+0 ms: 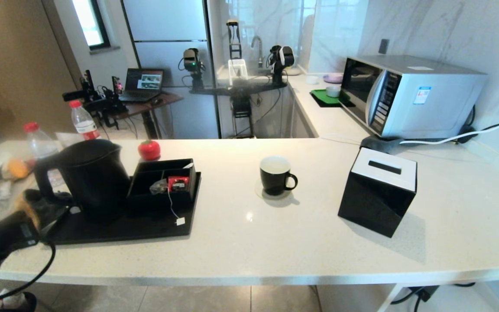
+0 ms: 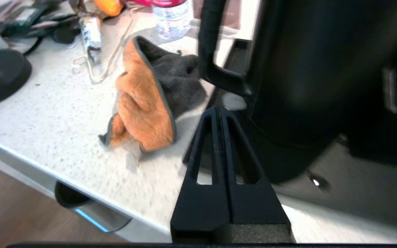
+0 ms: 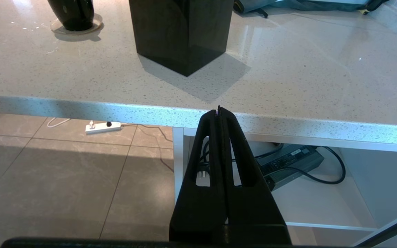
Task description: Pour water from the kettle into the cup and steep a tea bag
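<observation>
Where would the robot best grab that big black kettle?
Probably by the loop handle of the kettle. It stands upright and faces the counter's left end, toward the left gripper, which is shut just beside it, so coming in from the left looks easiest.

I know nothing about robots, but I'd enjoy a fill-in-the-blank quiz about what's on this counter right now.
1. The kettle stands on a black ____.
2. The cup sits between the tray and the black ____ box.
3. The left tool is ____, with nothing between its fingers.
4. Beside the kettle's handle lies an orange and ____ cloth.

Missing words: tray; tissue; shut; grey
</observation>
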Tool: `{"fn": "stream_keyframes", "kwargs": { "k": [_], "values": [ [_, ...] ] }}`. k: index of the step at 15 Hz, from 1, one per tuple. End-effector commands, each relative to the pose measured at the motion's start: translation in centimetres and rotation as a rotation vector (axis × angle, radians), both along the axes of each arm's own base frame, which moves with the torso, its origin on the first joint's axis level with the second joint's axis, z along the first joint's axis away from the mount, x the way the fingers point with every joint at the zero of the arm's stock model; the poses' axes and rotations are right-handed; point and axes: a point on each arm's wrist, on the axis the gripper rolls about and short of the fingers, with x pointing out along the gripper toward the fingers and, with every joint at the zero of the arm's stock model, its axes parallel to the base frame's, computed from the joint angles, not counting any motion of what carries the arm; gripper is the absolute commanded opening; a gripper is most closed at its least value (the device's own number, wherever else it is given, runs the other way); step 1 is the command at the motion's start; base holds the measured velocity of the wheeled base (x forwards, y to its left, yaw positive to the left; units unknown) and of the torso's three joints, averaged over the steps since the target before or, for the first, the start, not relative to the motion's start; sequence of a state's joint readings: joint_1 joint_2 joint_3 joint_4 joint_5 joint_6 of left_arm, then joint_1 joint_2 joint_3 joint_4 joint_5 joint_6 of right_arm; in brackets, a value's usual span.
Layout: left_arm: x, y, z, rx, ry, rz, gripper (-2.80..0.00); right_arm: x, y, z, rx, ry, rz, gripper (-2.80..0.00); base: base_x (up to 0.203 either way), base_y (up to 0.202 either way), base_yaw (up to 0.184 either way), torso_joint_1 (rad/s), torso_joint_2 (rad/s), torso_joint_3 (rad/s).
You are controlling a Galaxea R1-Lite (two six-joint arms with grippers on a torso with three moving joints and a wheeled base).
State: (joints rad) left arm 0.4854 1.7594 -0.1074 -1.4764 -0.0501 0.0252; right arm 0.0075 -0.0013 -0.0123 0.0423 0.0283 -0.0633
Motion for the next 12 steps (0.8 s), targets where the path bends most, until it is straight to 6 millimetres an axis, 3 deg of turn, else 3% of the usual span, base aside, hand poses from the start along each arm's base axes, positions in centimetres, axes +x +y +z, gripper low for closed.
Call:
{"fn": "stream_keyframes", "kwargs": {
  "k": [1,3,7,12],
  "values": [
    [-1.6,-1.1,1.1,0.025,-0.036,-0.036,-2.80,0.0,0.0,0.0,-0.001,0.002,0.001,-2.80,0.000,0.000,0.000,0.000,0.00,0.000],
    [-2.6,-2.4,1.5,0.036,-0.050,-0.125,-2.80,0.0,0.0,0.0,-0.002,0.002,0.001,-2.80,0.000,0.000,0.000,0.000,0.00,0.000],
    [-2.7,-5.7,2.5,0.047,-0.089,-0.312,-2.80,0.0,0.0,0.0,-0.001,0.002,0.001,-2.80,0.000,0.000,0.000,0.000,0.00,0.000],
    [-0.8,-9.0,5.1,0.061,-0.149,-0.505,-2.80,0.0,0.0,0.0,-0.001,0.002,0.001,-2.80,0.000,0.000,0.000,0.000,0.00,0.000]
  ]
}}
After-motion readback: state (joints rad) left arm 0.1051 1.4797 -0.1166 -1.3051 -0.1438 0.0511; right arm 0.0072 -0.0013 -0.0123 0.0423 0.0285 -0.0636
